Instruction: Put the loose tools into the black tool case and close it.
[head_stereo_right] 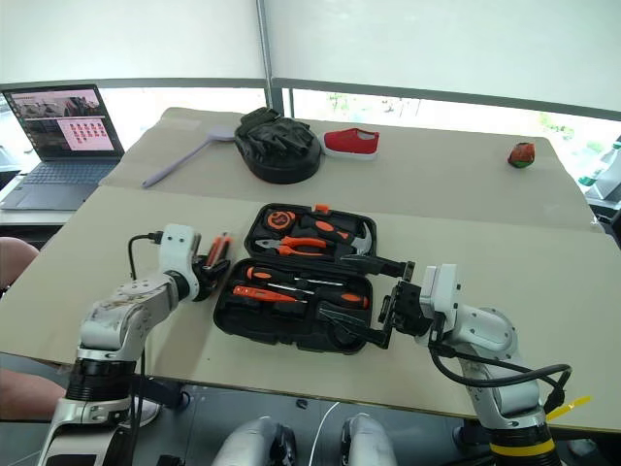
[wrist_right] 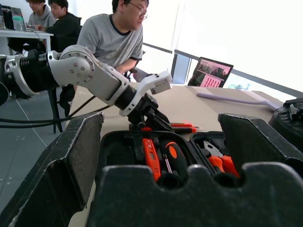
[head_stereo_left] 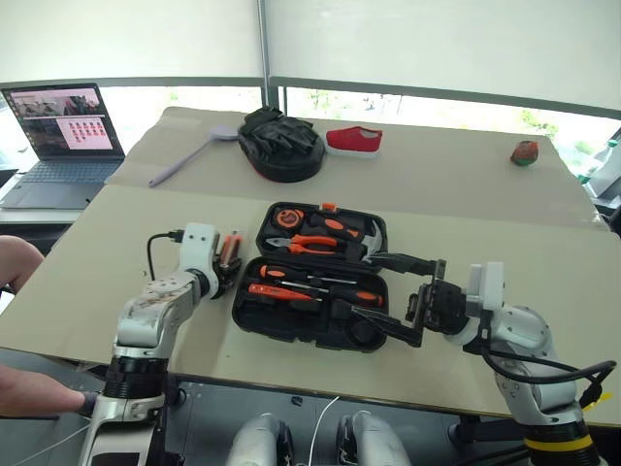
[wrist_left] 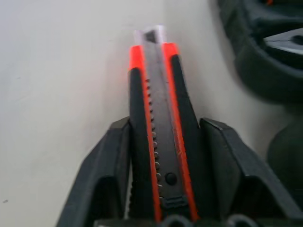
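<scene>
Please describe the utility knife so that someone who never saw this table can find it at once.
Find the open black tool case in the middle of the table. Just outside its left edge, the left gripper has its fingers on both sides of the utility knife. It is a flat orange-and-black body with a notched slider track, unlike the round-handled screwdrivers inside the case.

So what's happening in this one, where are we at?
The robot is packing tools into the open black tool case on the table. Its left gripper has its jaws around the orange-black utility knife, which lies on the table just left of the case. The right gripper hovers with jaws wide open at the case's right end, holding nothing. Screwdrivers and pliers already sit in their slots, and the lid is still open.
</scene>
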Available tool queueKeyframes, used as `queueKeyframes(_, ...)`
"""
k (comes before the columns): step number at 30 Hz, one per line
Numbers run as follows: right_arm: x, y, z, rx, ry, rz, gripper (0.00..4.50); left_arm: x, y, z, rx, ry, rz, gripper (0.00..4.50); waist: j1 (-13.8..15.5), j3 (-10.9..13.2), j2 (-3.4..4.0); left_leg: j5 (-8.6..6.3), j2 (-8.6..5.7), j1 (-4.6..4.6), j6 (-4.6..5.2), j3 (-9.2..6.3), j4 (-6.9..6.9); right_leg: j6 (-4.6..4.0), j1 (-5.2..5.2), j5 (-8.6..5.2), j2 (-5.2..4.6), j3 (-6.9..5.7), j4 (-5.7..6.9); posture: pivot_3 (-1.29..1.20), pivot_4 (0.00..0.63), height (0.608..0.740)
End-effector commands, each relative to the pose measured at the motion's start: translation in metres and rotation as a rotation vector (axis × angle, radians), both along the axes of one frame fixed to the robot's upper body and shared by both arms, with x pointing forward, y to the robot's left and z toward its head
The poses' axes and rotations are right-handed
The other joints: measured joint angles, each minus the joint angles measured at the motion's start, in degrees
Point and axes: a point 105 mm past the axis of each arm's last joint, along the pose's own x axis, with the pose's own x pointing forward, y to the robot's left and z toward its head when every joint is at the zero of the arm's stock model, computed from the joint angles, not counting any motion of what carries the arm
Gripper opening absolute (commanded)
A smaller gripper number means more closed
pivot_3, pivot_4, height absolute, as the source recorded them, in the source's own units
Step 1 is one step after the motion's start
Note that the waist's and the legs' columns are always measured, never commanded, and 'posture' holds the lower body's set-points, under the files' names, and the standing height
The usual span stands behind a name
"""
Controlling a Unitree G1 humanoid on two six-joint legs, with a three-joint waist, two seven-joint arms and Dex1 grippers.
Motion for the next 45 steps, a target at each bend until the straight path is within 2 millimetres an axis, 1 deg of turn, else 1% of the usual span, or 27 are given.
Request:
queueKeyframes(1, -0.005, 0.002, 0.013, 0.017, -0.071, 0.006, 4.50, -0.010, 0.015, -0.021, 0.021, 0.068, 0.041, 1.67, -0.02, -0.08, 0.13, 0.00, 0.01, 0.02, -0.01, 0.00, -0.01, 0.00, 0.00, 0.00, 0.00, 0.00, 0.00, 0.00, 0.150, 0.740)
queueKeyframes(3, -0.005, 0.002, 0.011, 0.014, -0.068, 0.002, 4.50, -0.008, 0.026, -0.011, 0.027, 0.012, 0.054, 1.66, -0.40, -0.08, 0.14, 0.01, 0.04, 0.04, -0.01, 0.00, -0.03, -0.03, -0.01, -0.02, 0.03, 0.00, 0.02, 0.00, 0.150, 0.740)
queueKeyframes(5, -0.004, 0.000, 0.010, 0.009, -0.065, -0.002, 4.50, -0.003, 0.035, 0.018, -0.018, -0.123, 0.017, 1.66, -0.76, -0.08, 0.14, 0.02, 0.06, 0.06, -0.03, 0.00, -0.05, -0.05, -0.01, -0.03, 0.06, 0.00, 0.02, 0.00, 0.150, 0.740)
queueKeyframes(7, -0.004, -0.001, 0.010, 0.005, -0.064, -0.005, 4.50, -0.002, 0.038, 0.045, -0.069, -0.229, -0.070, 1.66, -0.95, 0.02, -0.03, 0.08, 0.13, -0.05, -0.13, 0.01, -0.05, -0.06, -0.13, -0.03, 0.14, 0.00, 0.04, 0.00, 0.150, 0.740)
queueKeyframes(8, -0.003, -0.002, 0.010, 0.001, -0.064, -0.007, 4.50, -0.002, 0.036, 0.062, -0.067, -0.294, -0.152, 1.66, -0.95, 0.10, -0.16, 0.11, 0.17, -0.13, -0.19, 0.00, -0.05, -0.07, -0.22, -0.03, 0.18, -0.02, 0.05, 0.00, 0.150, 0.740)
queueKeyframes(10, -0.003, -0.006, 0.011, -0.010, -0.063, -0.013, 4.50, -0.012, 0.019, 0.089, -0.057, -0.369, -0.416, 1.66, -0.76, 0.21, -0.29, 0.15, 0.20, -0.30, -0.25, -0.04, -0.05, -0.17, -0.37, -0.04, 0.21, -0.11, 0.06, 0.00, 0.150, 0.740)
queueKeyframes(11, -0.003, -0.009, 0.011, -0.016, -0.062, -0.018, 4.50, -0.021, 0.008, 0.098, -0.035, -0.383, -0.566, 1.66, -0.48, 0.23, -0.31, 0.15, 0.18, -0.40, -0.25, -0.06, -0.04, -0.20, -0.45, -0.04, 0.19, -0.14, 0.04, 0.00, 0.150, 0.740)
queueKeyframes(12, -0.003, -0.011, 0.011, -0.027, -0.058, -0.020, 4.50, -0.033, -0.003, 0.102, -0.013, -0.384, -0.724, 1.66, -0.31, 0.24, -0.29, 0.13, 0.16, -0.50, -0.23, -0.06, -0.02, -0.21, -0.51, -0.04, 0.16, -0.16, 0.03, 0.00, 0.150, 0.740)
queueKeyframes(13, -0.004, -0.014, 0.011, -0.037, -0.053, -0.022, 4.50, -0.045, -0.013, 0.102, 0.005, -0.365, -0.871, 1.66, -0.18, 0.24, -0.28, 0.11, 0.14, -0.55, -0.19, -0.07, -0.01, -0.21, -0.53, -0.04, 0.10, -0.23, -0.01, 0.00, 0.150, 0.740)
queueKeyframes(14, -0.005, -0.019, 0.009, -0.057, -0.041, -0.020, 4.50, -0.058, -0.023, 0.097, 0.035, -0.313, -1.013, 1.66, -0.06, 0.25, -0.25, 0.06, 0.11, -0.60, -0.12, -0.05, 0.01, -0.21, -0.57, -0.04, 0.06, -0.23, -0.03, 0.00, 0.150, 0.740)
queueKeyframes(16, -0.010, -0.026, 0.006, -0.109, -0.022, -0.005, 4.50, -0.076, -0.038, 0.087, 0.122, -0.196, -1.225, 1.66, -0.05, 0.25, -0.20, -0.05, -0.04, -0.66, 0.07, -0.02, 0.01, -0.17, -0.53, -0.02, -0.07, -0.23, -0.16, 0.00, 0.150, 0.740)
queueKeyframes(19, -0.013, -0.035, 0.007, -0.144, 0.009, -0.002, 4.50, -0.083, -0.053, 0.074, 0.260, -0.093, -1.374, 1.66, -0.19, 0.28, -0.20, -0.12, -0.11, -0.68, 0.23, 0.01, 0.06, 0.00, -0.42, -0.06, -0.05, -0.19, -0.27, 0.00, 0.150, 0.740)
queueKeyframes(21, -0.022, -0.040, 0.006, -0.197, 0.054, 0.025, 4.50, -0.088, -0.066, 0.068, 0.308, -0.045, -1.468, 1.66, -0.17, 0.34, -0.20, -0.09, -0.11, -0.75, 0.30, 0.00, 0.13, 0.14, -0.44, -0.14, 0.03, -0.19, -0.26, 0.00, 0.150, 0.740)
queueKeyframes(23, -0.028, -0.041, 0.005, -0.224, 0.089, 0.040, 4.50, -0.086, -0.072, 0.061, 0.343, -0.011, -1.478, 1.66, -0.16, 0.34, -0.22, 0.15, -0.09, -0.85, 0.72, -0.03, 0.14, 0.14, -0.54, -0.14, 0.10, -0.21, -0.25, 0.00, 0.150, 0.740)
queueKeyframes(25, -0.034, -0.041, 0.005, -0.248, 0.110, 0.044, 4.50, -0.084, -0.078, 0.052, 0.390, 0.007, -1.480, 1.66, -0.37, 0.35, -0.22, 0.18, -0.04, -0.83, 0.78, -0.07, 0.13, 0.13, -0.53, -0.14, 0.13, -0.19, -0.24, 0.00, 0.150, 0.740)
queueKeyframes(28, -0.036, -0.043, 0.004, -0.251, 0.125, 0.012, 4.50, -0.084, -0.089, 0.039, 0.398, 0.010, -1.498, 1.66, -0.51, 0.35, -0.22, 0.18, -0.01, -0.79, 0.79, -0.12, 0.13, 0.13, -0.50, -0.14, 0.16, -0.16, -0.20, 0.00, 0.150, 0.740)
queueKeyframes(31, -0.038, -0.043, 0.001, -0.253, 0.128, -0.011, 4.50, -0.086, -0.094, 0.026, 0.453, 0.021, -1.518, 1.66, -0.44, 0.36, -0.24, 0.17, -0.01, -0.79, 0.83, -0.15, 0.16, 0.14, -0.48, -0.14, 0.15, -0.17, -0.19, 0.00, 0.150, 0.740)
queueKeyframes(35, -0.038, -0.041, 0.003, -0.237, 0.123, -0.032, 4.50, -0.078, -0.096, 0.017, 0.481, 0.048, -1.467, 1.66, -0.26, 0.36, -0.24, 0.13, -0.02, -0.65, 0.90, -0.20, 0.18, 0.14, -0.30, -0.14, 0.10, -0.18, -0.21, 0.00, 0.150, 0.740)
queueKeyframes(38, -0.040, -0.038, 0.002, -0.233, 0.123, -0.032, 4.50, -0.070, -0.103, 0.016, 0.471, 0.033, -1.423, 1.66, 0.17, 0.32, -0.17, -0.02, -0.04, -0.44, 1.14, -0.21, 0.18, 0.16, -0.10, -0.13, 0.05, -0.17, -0.22, 0.00, 0.150, 0.740)
queueKeyframes(40, -0.039, -0.037, 0.003, -0.230, 0.122, -0.033, 4.50, -0.068, -0.104, 0.016, 0.472, 0.037, -1.415, 1.66, 0.85, 0.29, -0.13, -0.14, -0.08, -0.39, 1.34, -0.23, 0.18, 0.17, -0.06, -0.12, -0.04, -0.17, -0.24, 0.00, 0.150, 0.740)
queueKeyframes(43, -0.039, -0.036, 0.003, -0.224, 0.122, -0.036, 4.50, -0.069, -0.099, 0.014, 0.508, 0.074, -1.416, 1.66, 1.20, 0.29, -0.12, -0.18, -0.12, -0.42, 1.39, -0.25, 0.22, 0.16, -0.06, -0.13, -0.08, -0.15, -0.33, 0.00, 0.150, 0.740)
queueKeyframes(45, -0.039, -0.036, 0.003, -0.222, 0.123, -0.039, 4.50, -0.066, -0.093, 0.017, 0.525, 0.079, -1.395, 1.66, 1.14, 0.29, -0.12, -0.20, -0.13, -0.43, 1.44, -0.25, 0.22, 0.18, -0.01, -0.11, -0.08, -0.11, -0.37, 0.00, 0.150, 0.740)
